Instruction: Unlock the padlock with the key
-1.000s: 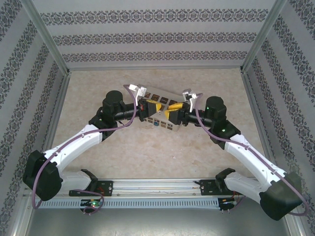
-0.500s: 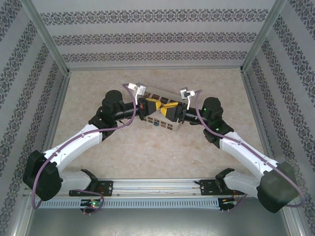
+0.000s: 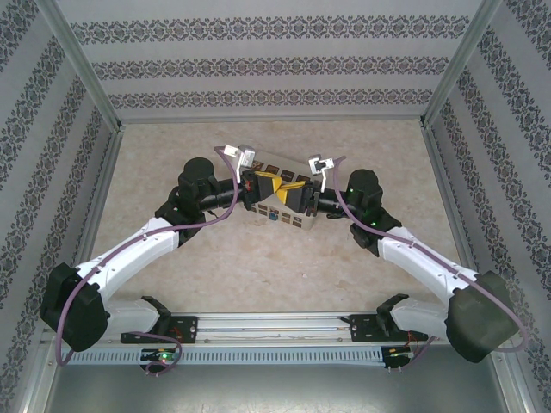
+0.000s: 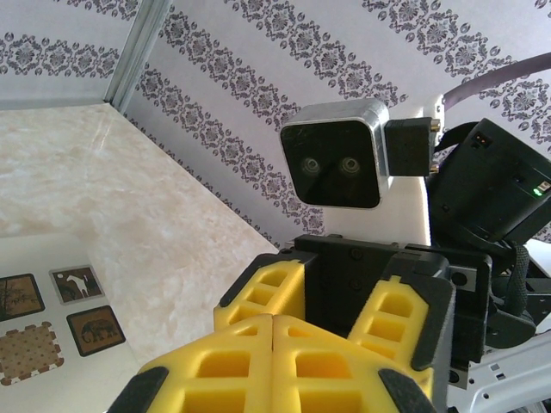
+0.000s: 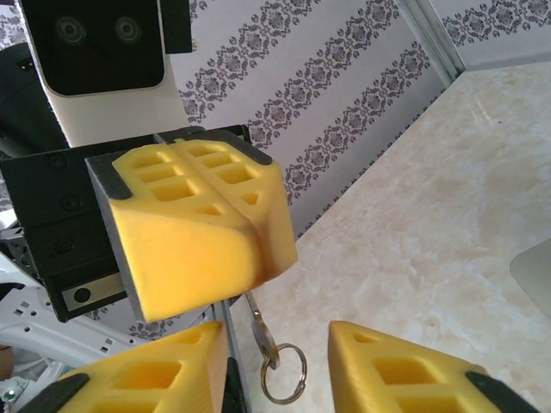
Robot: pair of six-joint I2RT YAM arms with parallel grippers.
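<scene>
Two pincers are shown meeting above the cream box [image 3: 293,222] on the bench [image 3: 215,258]. Top external: within the last second the right arm has been swung inward, so that the right pincer [image 3: 299,193] is brought nose to nose with the left pincer [image 3: 263,184]. The padlock [image 3: 270,217], read as the small blue spot on the box's near face, is touched by neither. Left wrist: the left pincer's fingers [image 4: 224,370] are seen pressed together, those of the right standing apart just beyond. Right wrist: the key [image 5: 256,327] is seen hanging from the closed left pincer, apparently pinched at its upper end. Its ring [image 5: 282,372] is flanked, untouched, by the parted right fingers. A handover is judged to be under way, and insertion is not yet begun.
</scene>
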